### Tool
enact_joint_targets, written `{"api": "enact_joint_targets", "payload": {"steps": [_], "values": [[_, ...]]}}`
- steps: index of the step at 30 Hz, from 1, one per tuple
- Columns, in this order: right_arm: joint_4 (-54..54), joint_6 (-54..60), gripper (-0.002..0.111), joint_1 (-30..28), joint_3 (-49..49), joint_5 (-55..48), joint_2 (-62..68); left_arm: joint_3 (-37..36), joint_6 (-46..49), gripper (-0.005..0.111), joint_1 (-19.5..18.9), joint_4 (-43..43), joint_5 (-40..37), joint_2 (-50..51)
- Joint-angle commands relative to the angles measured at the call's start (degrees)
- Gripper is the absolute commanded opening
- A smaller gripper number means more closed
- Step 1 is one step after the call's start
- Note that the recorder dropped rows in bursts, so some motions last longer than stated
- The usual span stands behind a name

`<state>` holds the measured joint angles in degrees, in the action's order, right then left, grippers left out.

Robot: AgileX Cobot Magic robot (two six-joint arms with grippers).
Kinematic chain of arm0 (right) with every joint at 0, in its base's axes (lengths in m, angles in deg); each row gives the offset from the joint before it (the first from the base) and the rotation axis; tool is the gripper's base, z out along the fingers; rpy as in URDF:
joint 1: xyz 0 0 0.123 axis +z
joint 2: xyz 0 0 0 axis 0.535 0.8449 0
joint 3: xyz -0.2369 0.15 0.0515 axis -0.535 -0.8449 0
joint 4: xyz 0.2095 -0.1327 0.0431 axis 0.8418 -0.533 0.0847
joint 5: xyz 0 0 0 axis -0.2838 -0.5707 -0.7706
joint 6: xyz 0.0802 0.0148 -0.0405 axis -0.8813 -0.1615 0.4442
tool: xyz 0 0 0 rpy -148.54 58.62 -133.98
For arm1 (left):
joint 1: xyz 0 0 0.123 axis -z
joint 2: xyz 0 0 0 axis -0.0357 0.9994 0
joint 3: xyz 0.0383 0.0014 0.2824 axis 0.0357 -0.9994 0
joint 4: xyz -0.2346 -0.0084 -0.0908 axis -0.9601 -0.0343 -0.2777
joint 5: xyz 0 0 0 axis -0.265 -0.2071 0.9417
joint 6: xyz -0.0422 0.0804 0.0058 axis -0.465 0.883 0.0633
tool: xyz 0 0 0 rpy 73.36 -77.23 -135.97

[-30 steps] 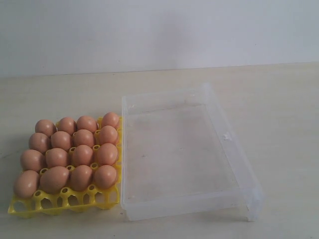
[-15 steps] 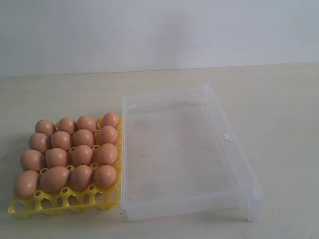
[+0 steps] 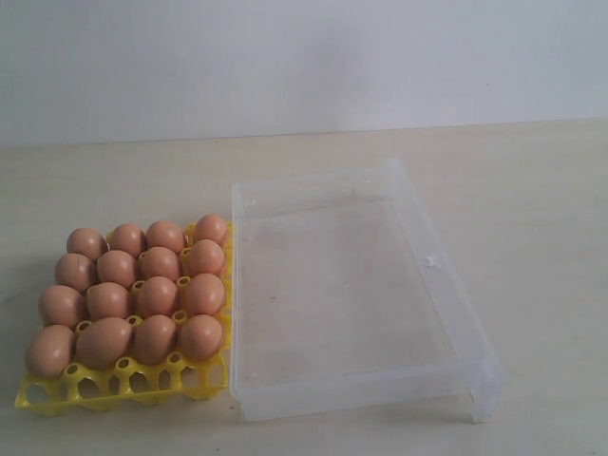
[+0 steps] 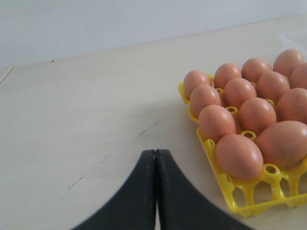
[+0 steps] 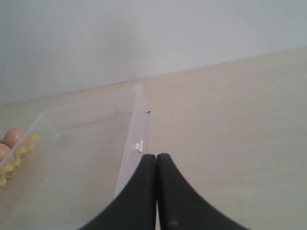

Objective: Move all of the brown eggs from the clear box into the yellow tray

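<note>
Resting pinched empty, the left gripper (image 4: 155,154) hangs near the bright yellow plastic lattice tray (image 3: 122,386), whose cups steady the orange-brown oval eggs (image 3: 133,294); the shallow transparent plastic box (image 3: 332,294) alongside holds nothing, right gripper (image 5: 156,157) likewise pinched: apparently finished.

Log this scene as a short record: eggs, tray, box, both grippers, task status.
brown eggs: sixteen, all seated in tray cups
yellow tray: beside the box, front row of cups empty
clear box: no eggs inside
left gripper: shut, holding nothing, near the tray
right gripper: shut, holding nothing, near the box's wall
task status: appears complete
</note>
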<state>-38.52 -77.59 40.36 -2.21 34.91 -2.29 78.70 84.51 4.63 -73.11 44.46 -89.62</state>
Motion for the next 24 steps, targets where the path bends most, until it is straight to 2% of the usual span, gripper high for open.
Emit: {"api": "enact_joint_targets", "payload": {"steps": [1, 4, 8, 18, 24], "values": [[-0.5, 0.6, 0.000, -0.4, -0.3, 0.2, -0.3, 0.2, -0.3, 0.000, 0.3, -0.1, 0.4, -0.3], [-0.5, 0.6, 0.000, -1.1, -0.3, 0.2, -0.3, 0.2, -0.3, 0.000, 0.3, -0.1, 0.4, -0.3], [-0.5, 0.6, 0.000, -5.2, -0.3, 0.2, -0.3, 0.2, -0.3, 0.000, 0.3, -0.1, 0.4, -0.3], [-0.4, 0.6, 0.000, -5.6, -0.3, 0.2, -0.3, 0.2, -0.3, 0.000, 0.3, -0.1, 0.4, -0.3], [-0.4, 0.6, 0.000, -8.2, -0.3, 0.2, -0.3, 0.2, -0.3, 0.000, 0.3, -0.1, 0.4, -0.3]]}}
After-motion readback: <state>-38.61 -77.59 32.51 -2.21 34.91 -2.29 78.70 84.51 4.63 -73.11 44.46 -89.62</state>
